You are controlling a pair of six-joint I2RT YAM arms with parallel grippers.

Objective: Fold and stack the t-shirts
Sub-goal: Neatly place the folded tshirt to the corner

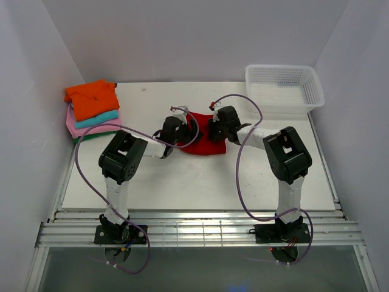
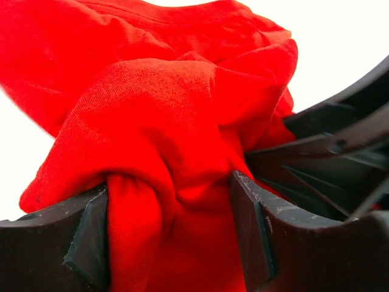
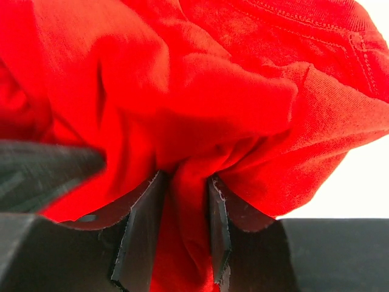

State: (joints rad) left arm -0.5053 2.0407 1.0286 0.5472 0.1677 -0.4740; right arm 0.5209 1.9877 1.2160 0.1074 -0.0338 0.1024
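The red t-shirt [image 1: 211, 145], bunched mid-table [image 1: 200, 182], looks soft, light and limp, likely best taken at hems or shoulders; the left end effector [image 2: 170, 234] clamps a thick wad of it, the right end effector [image 3: 182, 234] pinches a thin fold.

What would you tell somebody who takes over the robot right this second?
Left claw: shut on a thick bunch of the red t-shirt.
Right claw: shut on a thinner fold of the same shirt.
The shirt is crumpled between both claws, mid-table.
Done: orange t-shirt, teal t-shirt, pink t-shirt and dark green t-shirt are folded and stacked, far left.
Left: fold the red one and add it to the stack.
White mesh basket sits far right.
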